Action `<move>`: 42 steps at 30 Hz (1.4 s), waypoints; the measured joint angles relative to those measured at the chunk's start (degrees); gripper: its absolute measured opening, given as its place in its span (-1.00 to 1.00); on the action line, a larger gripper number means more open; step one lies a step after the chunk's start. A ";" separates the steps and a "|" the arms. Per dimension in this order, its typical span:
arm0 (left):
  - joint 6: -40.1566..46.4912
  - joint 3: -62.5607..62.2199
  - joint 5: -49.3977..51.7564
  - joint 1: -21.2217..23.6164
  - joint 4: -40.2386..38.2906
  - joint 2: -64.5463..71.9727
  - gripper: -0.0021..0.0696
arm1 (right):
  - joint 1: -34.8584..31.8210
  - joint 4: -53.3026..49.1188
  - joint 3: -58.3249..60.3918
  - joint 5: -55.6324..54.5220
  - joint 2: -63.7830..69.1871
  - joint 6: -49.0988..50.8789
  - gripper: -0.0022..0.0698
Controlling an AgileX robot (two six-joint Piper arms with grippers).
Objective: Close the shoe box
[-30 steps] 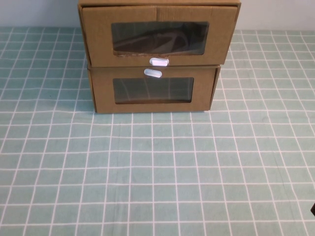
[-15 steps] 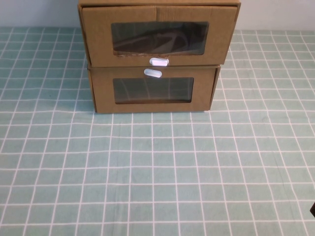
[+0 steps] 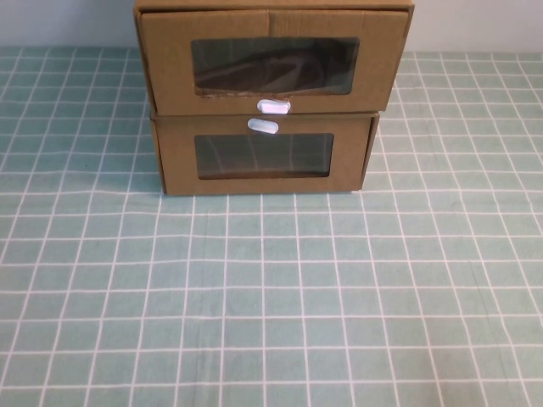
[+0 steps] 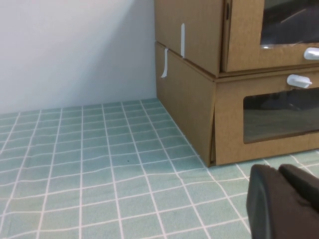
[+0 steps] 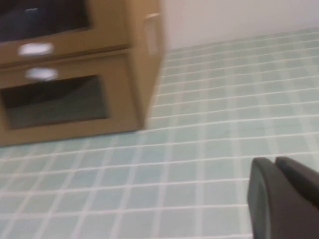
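The shoe box (image 3: 170,68) is the upper of two stacked brown cardboard boxes at the far middle of the table. It has a clear window and a white pull tab (image 3: 273,107) below it. Its drawer front stands out a little past the lower box. It also shows in the left wrist view (image 4: 199,35) and the right wrist view (image 5: 107,25). My left gripper (image 4: 279,172) is shut and empty, low over the table, left of the boxes. My right gripper (image 5: 274,162) is shut and empty, right of the boxes. Neither gripper shows in the high view.
The lower cardboard box (image 3: 178,161) has its white tab (image 3: 263,126) above its window and bears the shoe box. A green checked cloth (image 3: 271,297) covers the table. A pale wall (image 4: 75,50) stands behind the boxes.
A dark bit of the right arm at the high view's lower right edge has gone out of view. The boxes have not moved.
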 joint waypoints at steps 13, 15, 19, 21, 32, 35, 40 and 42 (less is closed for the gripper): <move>0.00 0.00 0.00 0.00 0.00 0.00 -0.96 | -13.64 -1.66 7.95 -0.55 -7.87 -1.71 -0.97; 0.00 0.00 0.00 0.00 0.00 0.00 -0.96 | -13.64 -1.76 7.95 0.99 -7.91 -3.81 -0.97; 0.00 0.00 0.00 0.00 -0.09 0.00 -0.96 | -13.64 -2.01 7.95 7.67 -7.91 -5.16 -0.97; 0.00 0.00 0.00 0.00 -0.09 0.00 -0.96 | -13.64 -1.90 7.95 8.24 -7.91 -5.28 -0.97; 0.00 0.00 0.00 0.00 -0.09 0.00 -0.96 | -13.64 -1.59 7.95 8.32 -8.00 -5.55 -0.97; 0.00 0.00 0.00 0.00 -0.09 0.00 -0.96 | -13.64 -1.55 7.95 8.32 -8.00 -5.55 -0.97; 0.00 0.00 0.00 0.00 -0.09 0.00 -0.96 | -13.64 -1.55 7.95 8.32 -8.00 -5.58 -0.97; 0.81 0.00 0.00 0.00 0.61 0.00 -0.96 | -13.64 -1.55 7.95 8.32 -8.00 -5.58 -0.97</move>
